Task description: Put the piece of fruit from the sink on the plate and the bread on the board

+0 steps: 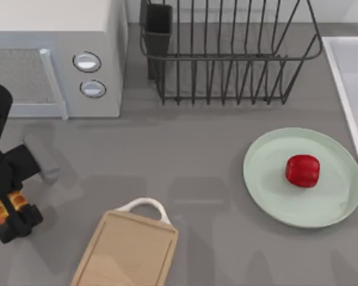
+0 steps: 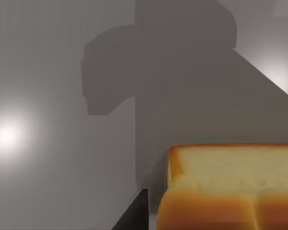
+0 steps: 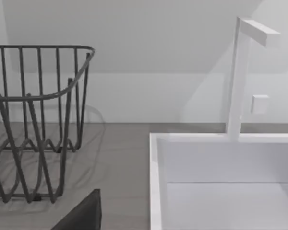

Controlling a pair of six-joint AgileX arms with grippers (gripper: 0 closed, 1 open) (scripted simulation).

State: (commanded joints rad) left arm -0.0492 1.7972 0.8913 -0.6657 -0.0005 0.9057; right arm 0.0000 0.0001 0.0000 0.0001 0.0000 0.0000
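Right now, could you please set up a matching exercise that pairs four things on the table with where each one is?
Things:
1. red fruit
2. bread
3. cutting board
4. wire dish rack

Places:
A. at the table's back, beside the microwave
B. on the mint-green plate
C. at the left gripper, by the table's left edge
D. at the front edge, bare, handle pointing back

Pairs: 1-B, 2-C, 3-D, 4-A

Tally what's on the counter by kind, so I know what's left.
Food: 2, fruit on plate, bread at left gripper
Tableware: 2, plate, board
Fixtures: 3, microwave, rack, sink
Total: 7
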